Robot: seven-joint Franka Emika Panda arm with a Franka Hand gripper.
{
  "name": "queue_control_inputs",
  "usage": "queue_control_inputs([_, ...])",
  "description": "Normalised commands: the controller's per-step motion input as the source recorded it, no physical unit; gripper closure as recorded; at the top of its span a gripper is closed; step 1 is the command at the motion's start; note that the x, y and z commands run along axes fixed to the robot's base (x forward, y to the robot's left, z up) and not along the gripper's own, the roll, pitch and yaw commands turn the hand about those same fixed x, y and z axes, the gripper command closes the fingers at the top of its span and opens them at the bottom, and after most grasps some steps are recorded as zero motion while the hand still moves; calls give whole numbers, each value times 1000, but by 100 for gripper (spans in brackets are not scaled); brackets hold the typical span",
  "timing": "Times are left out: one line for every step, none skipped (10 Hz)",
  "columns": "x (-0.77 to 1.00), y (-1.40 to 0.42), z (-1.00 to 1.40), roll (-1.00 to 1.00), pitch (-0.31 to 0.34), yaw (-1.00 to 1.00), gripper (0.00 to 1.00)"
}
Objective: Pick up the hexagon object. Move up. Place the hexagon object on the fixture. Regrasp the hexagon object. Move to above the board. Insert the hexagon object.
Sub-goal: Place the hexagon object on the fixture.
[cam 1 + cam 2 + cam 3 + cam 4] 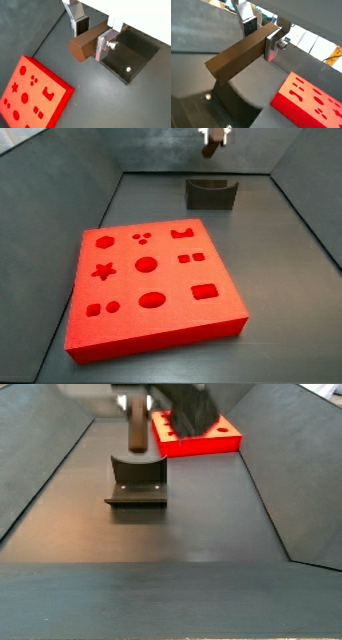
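Dark grey flooring is spreading between sloped walls, with the board [158, 291] lying flat on it, well apart from the fixture [136, 480]. Above the fixture the gripper [93, 34] is hanging, its silver plates clamping the hexagon object [238, 58], which is lying crosswise over the notch in a side view. I judge the placing step is under way; next it needs lowering straight into that notch before letting go.

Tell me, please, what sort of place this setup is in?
Probably a robot test cell: grey walls enclose a bare floor with a red board and fixture, above which the pincer holds a brown peg.
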Motion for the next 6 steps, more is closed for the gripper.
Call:
queue_control_inputs([147,136,-1000,-859,216,-105,100])
queue_control_inputs([155,137,-1000,-641,178,-153,100])
queue_control_inputs([163,140,-1000,-469,138,-185,100])
queue_control_inputs([168,138,-1000,-303,107,-196,100])
queue_control_inputs([180,130,-1000,-209,67,-195,100])
queue_control_inputs([147,112,-783,-171,22,-188,100])
